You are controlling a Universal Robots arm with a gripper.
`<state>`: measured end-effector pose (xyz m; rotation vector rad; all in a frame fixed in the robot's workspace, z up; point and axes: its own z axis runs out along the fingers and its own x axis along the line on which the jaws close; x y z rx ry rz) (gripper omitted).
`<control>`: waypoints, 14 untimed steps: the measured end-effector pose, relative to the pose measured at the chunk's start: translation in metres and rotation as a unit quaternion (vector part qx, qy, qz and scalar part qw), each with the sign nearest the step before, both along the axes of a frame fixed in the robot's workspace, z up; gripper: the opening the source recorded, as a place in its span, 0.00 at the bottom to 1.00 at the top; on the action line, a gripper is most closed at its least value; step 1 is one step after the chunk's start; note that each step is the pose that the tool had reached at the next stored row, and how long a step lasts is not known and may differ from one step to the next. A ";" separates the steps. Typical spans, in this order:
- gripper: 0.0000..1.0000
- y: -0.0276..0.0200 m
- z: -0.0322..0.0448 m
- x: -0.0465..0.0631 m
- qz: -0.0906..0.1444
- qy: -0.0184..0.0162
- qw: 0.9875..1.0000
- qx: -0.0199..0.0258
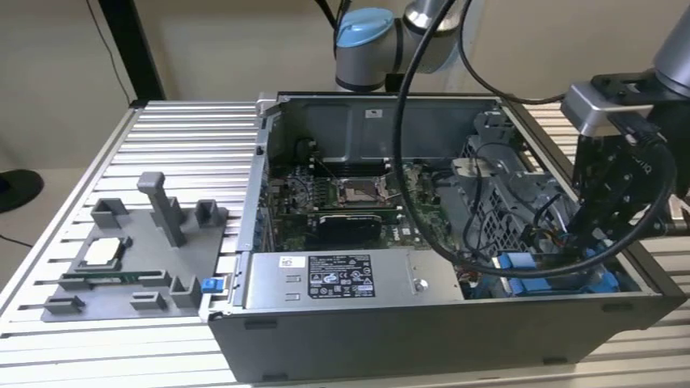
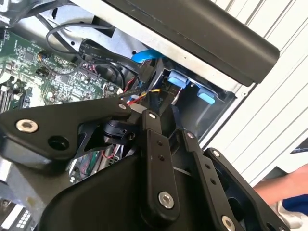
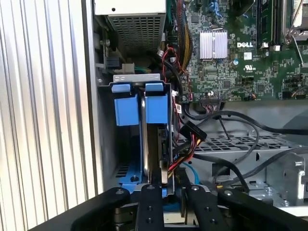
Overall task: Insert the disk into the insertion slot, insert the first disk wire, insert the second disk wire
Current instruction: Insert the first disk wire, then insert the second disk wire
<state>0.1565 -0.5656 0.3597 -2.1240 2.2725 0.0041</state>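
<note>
The disk (image 3: pixel 156 139) stands on edge in its blue carrier inside the insertion slot (image 3: pixel 135 77), a grey metal bay with blue tabs at its mouth. A second blue carrier (image 3: pixel 127 103) sits beside it. My black gripper (image 3: pixel 171 190) hangs right over the disk's near end, low in the case's corner on the exterior view's right (image 1: pixel 591 238). A red, yellow and black wire bundle (image 3: pixel 185 149) and a thin blue wire (image 3: pixel 188 169) run in between the disk and the gripper (image 2: pixel 172 132). The gripper is open and holds nothing.
The open computer case (image 1: pixel 431 339) rests on a slatted metal table (image 1: pixel 183 137). The labelled power supply box (image 1: pixel 339 279) lies along the near wall, and the motherboard (image 3: pixel 231 62) is beyond the bay. A grey parts fixture (image 1: pixel 129 259) stands outside. A person's hand (image 2: pixel 284 192) is near the table.
</note>
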 end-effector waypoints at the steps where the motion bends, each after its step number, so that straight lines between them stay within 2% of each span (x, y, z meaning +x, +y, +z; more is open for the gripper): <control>1: 1.00 0.0000 -0.0002 0.000 0.000 0.000 1.000 0.000; 5: 1.00 0.0009 0.0001 0.009 0.000 0.000 1.000 0.000; 7: 1.00 0.0029 0.0000 0.013 0.000 0.000 1.000 0.000; 9: 1.00 0.0054 0.0000 0.015 0.000 0.000 1.000 0.000; 14: 1.00 0.0075 0.0010 0.019 0.000 0.001 1.000 0.000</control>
